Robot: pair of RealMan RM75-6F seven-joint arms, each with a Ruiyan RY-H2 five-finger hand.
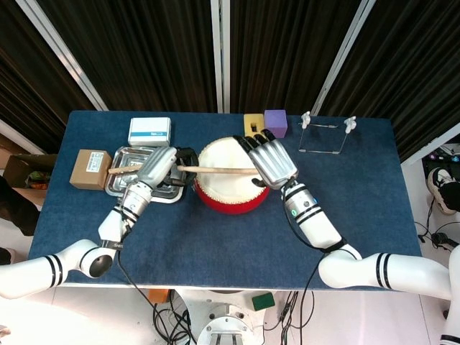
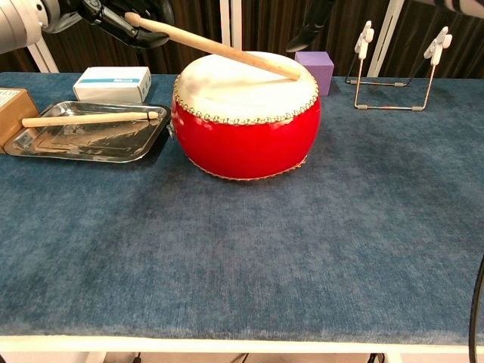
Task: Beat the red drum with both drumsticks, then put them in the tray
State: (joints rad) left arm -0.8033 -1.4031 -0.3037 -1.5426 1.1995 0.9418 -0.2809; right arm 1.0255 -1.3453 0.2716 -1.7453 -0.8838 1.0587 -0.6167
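Nearest the robot, the red drum (image 2: 246,121) is standing on the blue table (image 2: 249,257), the landmark here. The left hand (image 1: 154,167), just left of the drum, is grasping a drumstick (image 2: 219,50) whose tip is resting on the drumhead. The right hand (image 1: 273,159) is hovering over the drum's right side, released, fingers spread. Further left, the tray (image 2: 53,146) is holding the second drumstick (image 2: 89,118). Judging by this, the stowing step is underway; next the held stick needs carrying leftward into the tray.
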